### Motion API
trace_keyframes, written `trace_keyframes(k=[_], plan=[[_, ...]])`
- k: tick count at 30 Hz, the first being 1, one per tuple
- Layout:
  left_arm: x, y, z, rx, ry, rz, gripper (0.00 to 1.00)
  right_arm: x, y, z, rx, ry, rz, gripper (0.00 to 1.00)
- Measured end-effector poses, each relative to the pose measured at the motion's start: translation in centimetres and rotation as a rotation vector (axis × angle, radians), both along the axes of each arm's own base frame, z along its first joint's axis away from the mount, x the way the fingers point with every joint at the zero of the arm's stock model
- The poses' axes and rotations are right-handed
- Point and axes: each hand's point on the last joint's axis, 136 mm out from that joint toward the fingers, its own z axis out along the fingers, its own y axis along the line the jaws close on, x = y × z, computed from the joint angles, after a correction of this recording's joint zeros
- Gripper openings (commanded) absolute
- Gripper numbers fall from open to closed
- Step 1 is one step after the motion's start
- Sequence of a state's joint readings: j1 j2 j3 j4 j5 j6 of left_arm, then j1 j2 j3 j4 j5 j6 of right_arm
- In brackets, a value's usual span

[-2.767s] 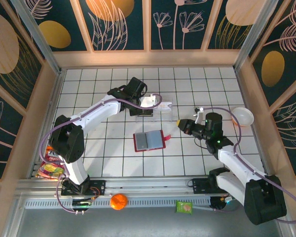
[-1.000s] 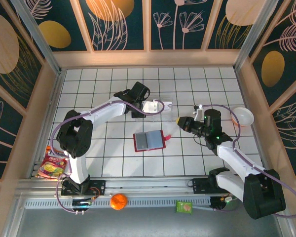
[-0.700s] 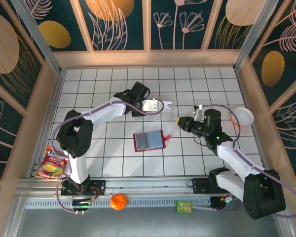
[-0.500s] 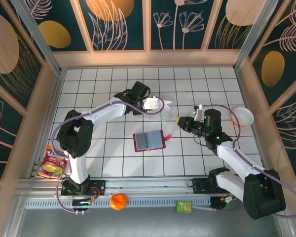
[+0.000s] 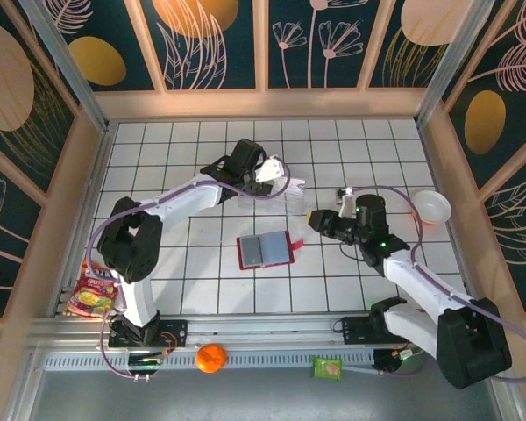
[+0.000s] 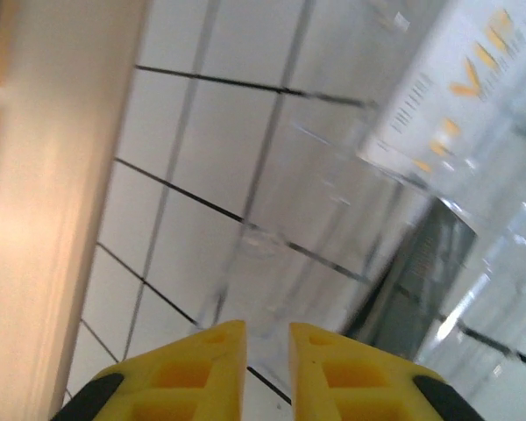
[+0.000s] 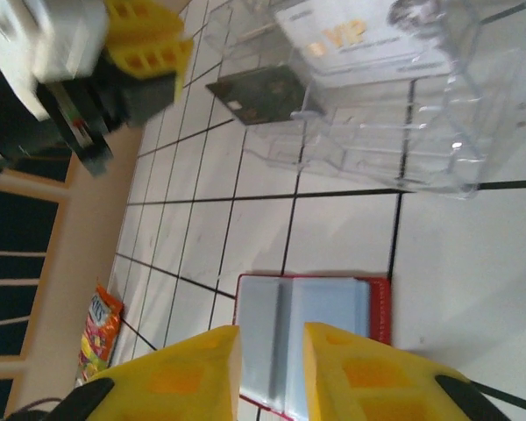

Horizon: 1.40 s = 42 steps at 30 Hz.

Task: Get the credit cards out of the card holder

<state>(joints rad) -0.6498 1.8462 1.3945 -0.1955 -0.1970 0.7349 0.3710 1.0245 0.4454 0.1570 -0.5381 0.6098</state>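
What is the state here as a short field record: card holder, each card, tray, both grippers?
card holder: open flat, grey-blue inside up
silvery card: in the clear tray
dark card: same tray, beside the silvery card
left gripper: at the tray, jaws slightly apart, nothing between them
right gripper: near the card holder, jaws slightly apart, nothing held

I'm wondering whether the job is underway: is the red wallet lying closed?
No, the red wallet lies spread open, its pale blue and grey inside facing up.
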Motion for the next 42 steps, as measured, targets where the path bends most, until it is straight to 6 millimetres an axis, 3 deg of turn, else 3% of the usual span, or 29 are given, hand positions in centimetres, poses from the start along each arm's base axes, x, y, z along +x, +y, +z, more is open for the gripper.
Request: trace_keyframes(k=[4,8,11,14,20,23,25,29,34,39,42], plan=[[1.3,1.0,6.9,-0.232,-0.120,0.140,0.32,-0.5,2.9,0.3,-0.048,-0.018,0.077,0.30],[0.8,4.1,14.9,-0.552,-0.237,0.303,0.43,0.4,5.7,0.0,-0.097,-0.019,0.125,0.33],[-0.3,7.4,17.7,-0.767,-0.278,0.435,0.58,1.6,7.9,-0.5,-0.138,-0.010,0.142,0.35],[-0.4,10.4,16.3,-0.894,-0.246,0.575,0.59,3.2,9.9,-0.8,-0.187,-0.011,0.144,0.38],[4.0,15.2,9.1,-0.948,-0.104,0.822,0.53,5.5,11.5,-1.7,-0.264,0.004,0.109,0.43],[5.1,15.2,6.0,-0.943,-0.025,0.881,0.52,6.6,12.1,-2.2,-0.319,0.000,0.092,0.45],[4.9,14.9,4.9,-0.954,0.014,0.901,0.53,7.4,12.6,-2.0,-0.362,-0.023,0.094,0.46],[3.5,14.9,4.1,-1.017,0.055,0.927,0.56,9.6,13.5,-0.5,-0.439,-0.098,0.110,0.49],[1.3,15.3,1.4,-1.054,0.123,0.972,0.57,11.8,14.3,1.2,-0.505,-0.187,0.125,0.53],[-0.6,15.5,-2.4,-1.051,0.200,1.016,0.60,12.7,13.8,0.5,-0.559,-0.189,0.103,0.53],[-0.3,15.2,-2.4,-1.085,0.197,1.003,0.61,13.0,13.2,0.3,-0.561,-0.177,0.096,0.52]])
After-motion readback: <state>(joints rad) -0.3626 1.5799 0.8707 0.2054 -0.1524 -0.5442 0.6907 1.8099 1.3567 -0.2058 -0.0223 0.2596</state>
